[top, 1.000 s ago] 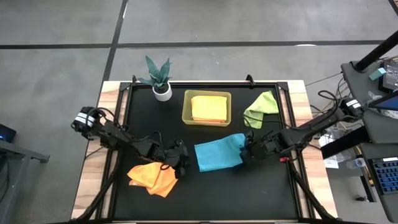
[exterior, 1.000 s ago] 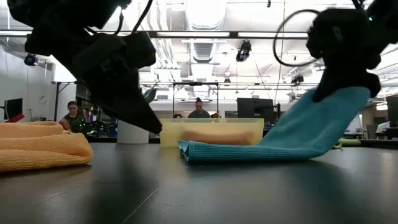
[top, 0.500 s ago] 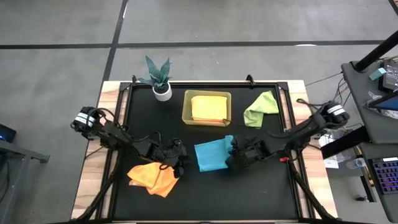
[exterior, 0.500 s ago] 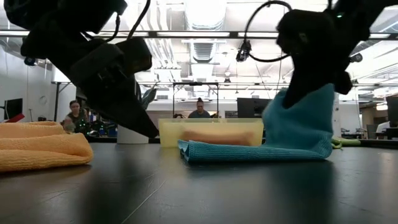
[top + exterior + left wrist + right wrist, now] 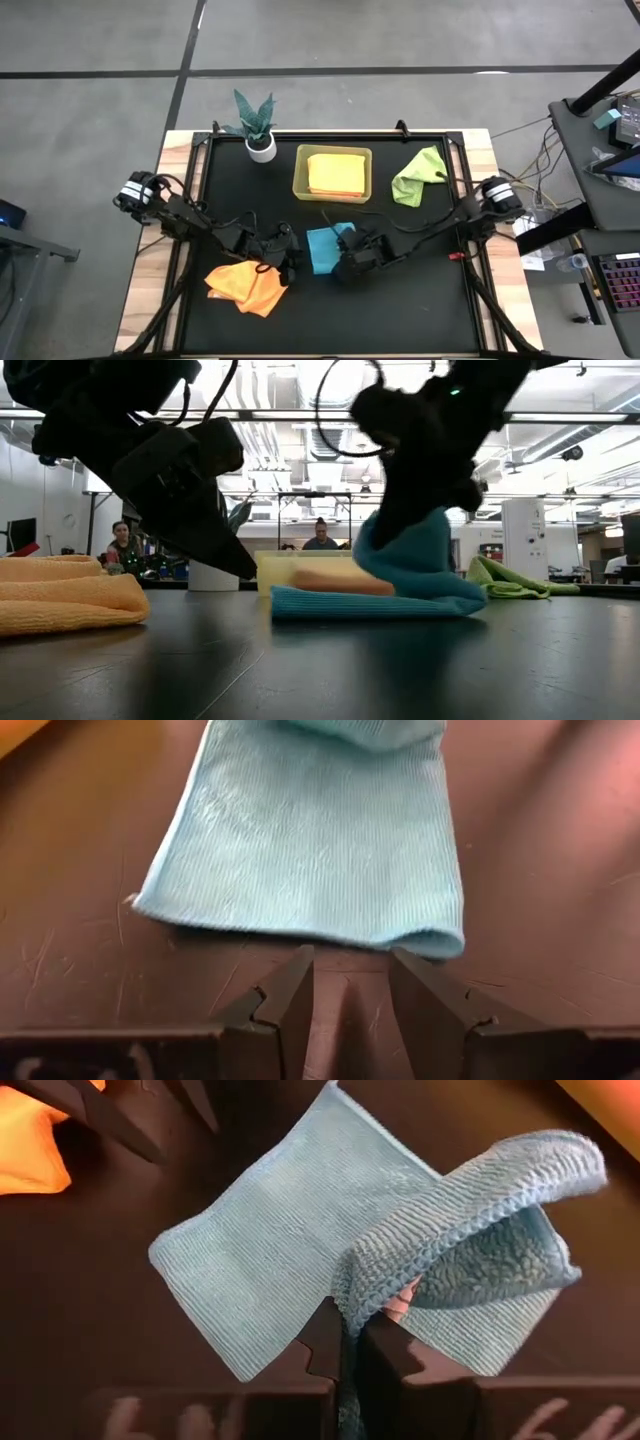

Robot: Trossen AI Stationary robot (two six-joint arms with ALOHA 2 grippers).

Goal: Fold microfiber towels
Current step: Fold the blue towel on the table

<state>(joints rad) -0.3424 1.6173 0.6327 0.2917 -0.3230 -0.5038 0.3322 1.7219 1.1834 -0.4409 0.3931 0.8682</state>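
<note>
right gripper (image 5: 352, 252) pinches the teal towel (image 5: 322, 249) edge at mat centre, carrying it over; lay edge flush on the far edge, release low. left gripper (image 5: 287, 262), jaws part-open, empty, just beside the fold.

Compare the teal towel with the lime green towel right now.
The teal towel lies mid-table, one edge lifted and pinched in the shut right gripper; the lime green towel sits untouched near the table's far right. The teal one is partly flat and half folded over; the green one is a crumpled heap. Both are small soft cloths.
</note>
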